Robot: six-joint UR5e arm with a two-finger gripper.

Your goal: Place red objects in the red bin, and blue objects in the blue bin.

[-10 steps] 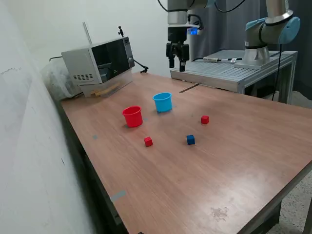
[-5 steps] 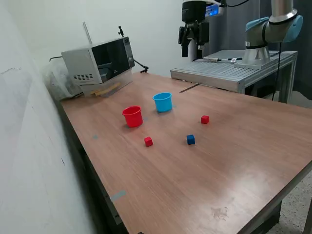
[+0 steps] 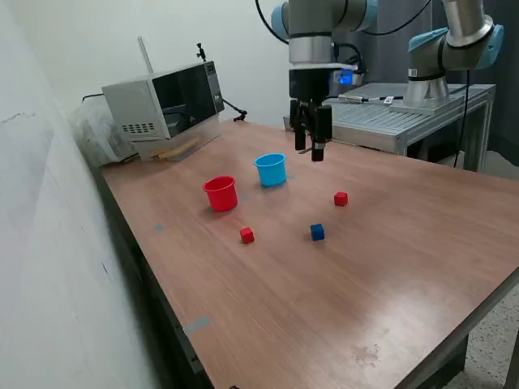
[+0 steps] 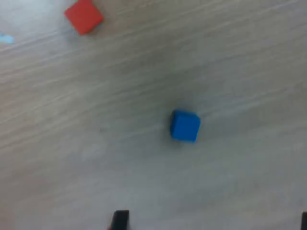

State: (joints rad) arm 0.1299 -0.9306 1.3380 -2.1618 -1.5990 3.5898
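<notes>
Now the gripper, spread and holding nothing, has swung down from the upper frame to hover right of the blue cup, likely lining up on the blue cube lying mid-worktop.

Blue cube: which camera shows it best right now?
The wrist view: the blue cube sits near centre, large and unobstructed, though slightly blurred. The exterior view shows the same cube small on the table, between two red cubes.

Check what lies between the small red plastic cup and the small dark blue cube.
Exterior view: one small red cube lies roughly between the red plastic cup and dark blue cube.
</notes>
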